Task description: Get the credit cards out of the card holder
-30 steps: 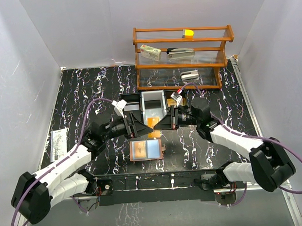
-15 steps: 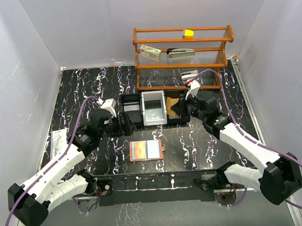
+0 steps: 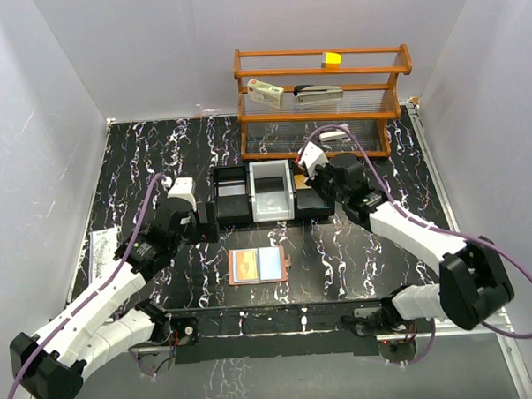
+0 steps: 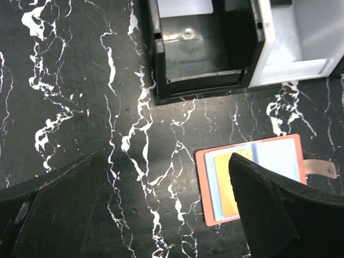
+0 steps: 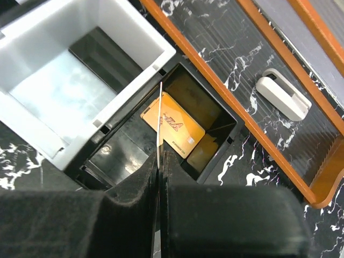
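Note:
The salmon-pink card holder (image 3: 258, 266) lies open and flat on the table in front of the black three-part tray (image 3: 232, 207). It holds a yellow-orange card (image 4: 227, 185) and a pale blue card (image 4: 277, 160), and its snap tab (image 4: 320, 168) points right. My left gripper (image 3: 209, 227) is open and empty, above and left of the holder (image 4: 204, 183); its right finger (image 4: 279, 215) hides part of it. My right gripper (image 3: 311, 187) is shut on a thin card seen edge-on (image 5: 159, 121) over the tray's right compartment (image 5: 115, 156), where an orange card (image 5: 180, 129) lies.
The tray's middle compartment is a white bin (image 3: 272, 189); its left one (image 4: 201, 48) is black. A wooden shelf (image 3: 322, 71) at the back carries a white-and-red box (image 3: 266, 93), a stapler (image 3: 319, 92), a yellow block (image 3: 331, 59) and a white item (image 5: 283, 97). A packet (image 3: 103, 255) lies far left.
Both grippers were together above the holder with an orange card. The right gripper has carried a card back to the tray's right compartment. The left gripper has drawn back left.

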Available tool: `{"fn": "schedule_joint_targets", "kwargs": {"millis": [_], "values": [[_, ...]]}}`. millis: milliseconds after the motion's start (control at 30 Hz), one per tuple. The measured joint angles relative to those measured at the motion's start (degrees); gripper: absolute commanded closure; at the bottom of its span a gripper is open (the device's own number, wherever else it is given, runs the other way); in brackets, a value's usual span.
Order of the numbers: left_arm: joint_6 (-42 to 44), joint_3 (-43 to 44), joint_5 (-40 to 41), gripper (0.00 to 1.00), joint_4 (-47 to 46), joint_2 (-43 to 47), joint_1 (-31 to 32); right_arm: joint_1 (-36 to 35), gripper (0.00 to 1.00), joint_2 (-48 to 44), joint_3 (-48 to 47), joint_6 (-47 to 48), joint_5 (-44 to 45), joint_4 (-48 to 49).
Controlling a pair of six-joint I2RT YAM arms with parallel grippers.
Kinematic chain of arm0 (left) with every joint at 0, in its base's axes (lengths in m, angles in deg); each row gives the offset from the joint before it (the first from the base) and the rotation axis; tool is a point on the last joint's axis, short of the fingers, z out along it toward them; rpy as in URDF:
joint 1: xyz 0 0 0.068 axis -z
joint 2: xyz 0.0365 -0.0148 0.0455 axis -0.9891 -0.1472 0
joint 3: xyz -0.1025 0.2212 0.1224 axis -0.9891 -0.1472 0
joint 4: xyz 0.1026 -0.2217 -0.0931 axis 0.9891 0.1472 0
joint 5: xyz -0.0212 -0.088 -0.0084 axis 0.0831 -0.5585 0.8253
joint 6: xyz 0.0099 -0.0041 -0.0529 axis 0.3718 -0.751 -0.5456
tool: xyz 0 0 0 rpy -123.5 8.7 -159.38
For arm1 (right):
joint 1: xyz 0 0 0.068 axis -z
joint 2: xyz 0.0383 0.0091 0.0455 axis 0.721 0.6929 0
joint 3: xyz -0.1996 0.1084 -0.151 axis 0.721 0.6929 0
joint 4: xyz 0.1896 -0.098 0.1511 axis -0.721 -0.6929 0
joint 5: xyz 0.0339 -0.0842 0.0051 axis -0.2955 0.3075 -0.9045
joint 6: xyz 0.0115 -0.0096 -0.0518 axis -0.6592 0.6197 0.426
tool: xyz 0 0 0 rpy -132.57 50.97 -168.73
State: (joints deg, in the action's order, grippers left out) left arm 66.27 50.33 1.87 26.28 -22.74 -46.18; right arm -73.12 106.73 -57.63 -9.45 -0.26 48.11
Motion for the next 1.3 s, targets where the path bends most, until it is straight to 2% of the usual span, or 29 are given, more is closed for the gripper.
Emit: {"fn": "schedule_joint_targets", "kwargs": {"millis": [133,333,867,1300], "values": [[0.7,-3.1,0.8,0.01,-0.2,3.3,0.0,0.0,1.0,5.8,-1.6,5.4,0.0,0.4],[1.0,-3.3,2.3,0.01,-0.8,5.8,0.0,0.3,1.0,11.5,-2.3,10.7,0.0,2.4],[2.8,-3.3,2.4,0.01,-2.3,5.7,0.0,2.4,1.0,24.6,-8.3,19.2,0.3,7.6],[3.8,-3.3,1.1,0.01,-2.7,4.4,0.0,3.1,1.0,27.8,-8.4,24.0,0.4,15.2]]}}
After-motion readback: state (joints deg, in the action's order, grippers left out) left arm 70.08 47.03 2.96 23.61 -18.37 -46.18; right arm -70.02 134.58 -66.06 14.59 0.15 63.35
